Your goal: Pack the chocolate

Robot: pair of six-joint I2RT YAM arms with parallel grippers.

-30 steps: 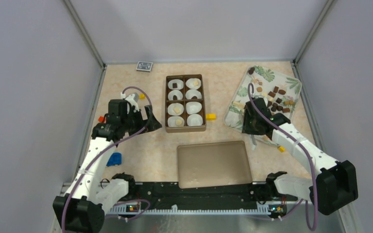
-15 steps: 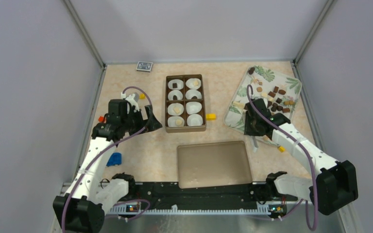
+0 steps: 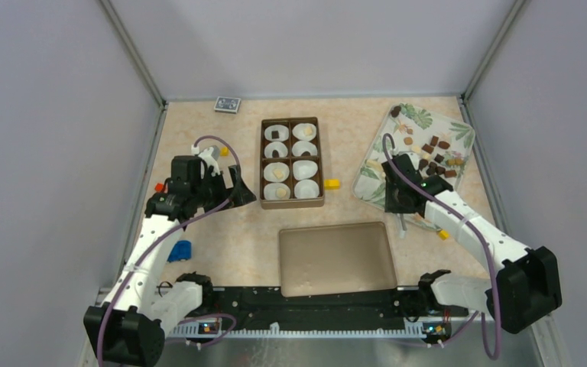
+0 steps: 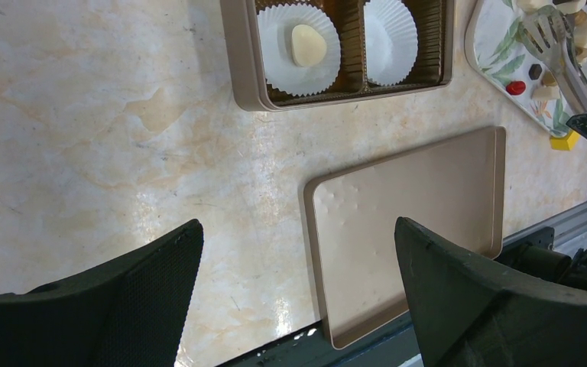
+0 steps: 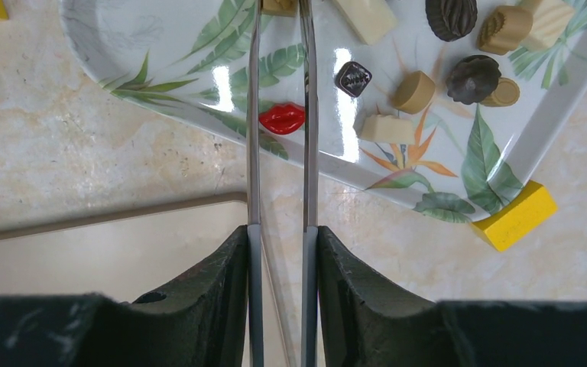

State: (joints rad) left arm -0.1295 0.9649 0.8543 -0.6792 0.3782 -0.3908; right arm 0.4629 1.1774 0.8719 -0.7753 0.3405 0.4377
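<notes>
Clamps metal tongs (image 5: 254, 115) in right gripper (image 5: 279, 238), tong arms nearly together, tips out over leaf-print tray (image 5: 199, 69); has chocolate (image 5: 415, 92) scattered on that tray, a few pieces in paper cups (image 4: 388, 38) of brown box (image 4: 241, 61); hangs left gripper (image 4: 296, 229) wide open and empty above table (image 4: 84, 115), near box and flat lid (image 4: 405, 222).

The box (image 3: 291, 162) sits mid-table. Before it lies the lid (image 3: 336, 258). To its right is the tray (image 3: 368, 182), bearing the chocolate (image 3: 433, 145) and the tips of the tongs (image 5: 254, 153). Just beside its right wall lies a block (image 3: 331, 183), and behind it to the left, a small pack (image 3: 227, 104).
</notes>
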